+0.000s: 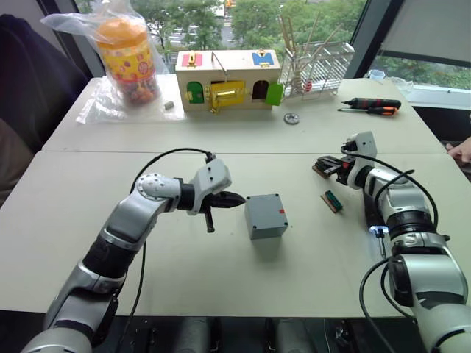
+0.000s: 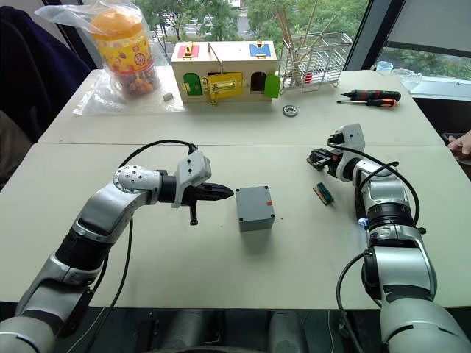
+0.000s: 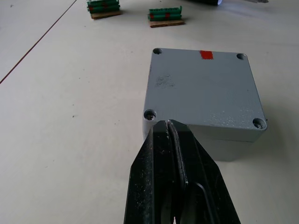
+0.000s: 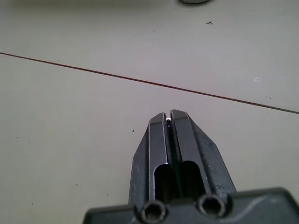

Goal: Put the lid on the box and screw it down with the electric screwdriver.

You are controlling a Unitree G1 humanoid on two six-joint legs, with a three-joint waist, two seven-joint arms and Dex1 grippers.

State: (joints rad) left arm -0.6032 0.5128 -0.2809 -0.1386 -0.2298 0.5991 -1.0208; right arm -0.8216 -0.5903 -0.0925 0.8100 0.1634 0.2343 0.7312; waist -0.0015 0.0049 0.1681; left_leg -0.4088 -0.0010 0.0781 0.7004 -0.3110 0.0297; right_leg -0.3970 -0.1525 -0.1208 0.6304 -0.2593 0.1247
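Note:
The grey box (image 1: pixel 266 215) stands at the table's middle, a small red mark near its far right edge. Its top face, the lid (image 3: pixel 201 88), looks seated flush and shows a screw hole in each corner. My left gripper (image 1: pixel 239 198) is shut and empty, its tips (image 3: pixel 167 122) at the lid's left edge. My right gripper (image 1: pixel 324 165) is shut on a small thin thing, low over the table far to the right of the box. The electric screwdriver (image 1: pixel 378 231) lies mostly hidden under my right forearm, a blue light showing.
Two green terminal blocks (image 1: pixel 331 200) (image 2: pixel 319 156) lie right of the box. At the back stand a wooden box with coloured doors (image 1: pixel 228 79), a bagged jar (image 1: pixel 129 51) and a wire rack (image 1: pixel 316 66). Hand screwdrivers (image 1: pixel 372 107) and a person's hand (image 1: pixel 461 151) are far right.

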